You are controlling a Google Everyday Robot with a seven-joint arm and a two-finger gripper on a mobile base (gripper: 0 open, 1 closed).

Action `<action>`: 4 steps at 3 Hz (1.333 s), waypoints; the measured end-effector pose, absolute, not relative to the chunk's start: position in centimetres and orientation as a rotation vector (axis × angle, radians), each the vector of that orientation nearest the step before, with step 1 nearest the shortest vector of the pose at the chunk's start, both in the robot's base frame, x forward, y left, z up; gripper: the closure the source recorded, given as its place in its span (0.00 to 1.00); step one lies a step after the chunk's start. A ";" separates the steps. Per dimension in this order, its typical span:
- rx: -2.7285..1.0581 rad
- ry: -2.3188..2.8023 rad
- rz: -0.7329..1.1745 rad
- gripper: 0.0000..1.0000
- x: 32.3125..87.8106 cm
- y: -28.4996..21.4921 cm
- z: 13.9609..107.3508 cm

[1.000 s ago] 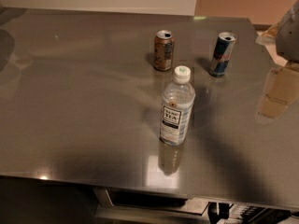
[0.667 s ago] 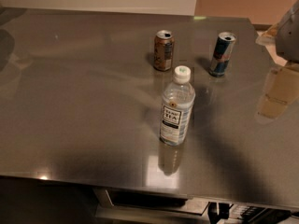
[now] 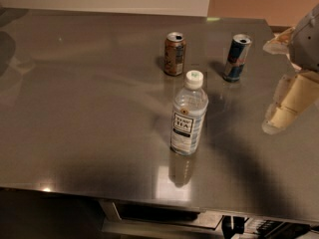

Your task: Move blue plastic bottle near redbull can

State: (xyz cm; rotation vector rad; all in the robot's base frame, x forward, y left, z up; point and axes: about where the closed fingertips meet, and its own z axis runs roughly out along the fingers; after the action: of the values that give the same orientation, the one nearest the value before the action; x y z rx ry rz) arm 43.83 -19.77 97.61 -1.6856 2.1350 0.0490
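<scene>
The blue plastic bottle stands upright near the middle of the steel table; it has a white cap and a black-and-white "TEA" label. The redbull can, slim and blue and silver, stands upright behind it to the right, well apart from it. My gripper hangs at the right edge of the view, to the right of the bottle and in front of the redbull can. It is open and empty, and touches neither.
A brown and orange can stands upright behind the bottle, left of the redbull can. The table's front edge runs along the bottom of the view, with dark equipment below it. A wall stands behind the table.
</scene>
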 end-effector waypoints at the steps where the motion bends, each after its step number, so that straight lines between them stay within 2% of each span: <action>1: -1.697 2.029 0.185 0.00 43.4 -17.3 96.8; 4: -1.706 1.848 0.474 0.00 44.3 -11.6 92.9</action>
State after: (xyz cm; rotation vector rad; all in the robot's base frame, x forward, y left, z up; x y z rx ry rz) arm 44.34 -11.57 92.88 -1.7057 1.8484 0.4743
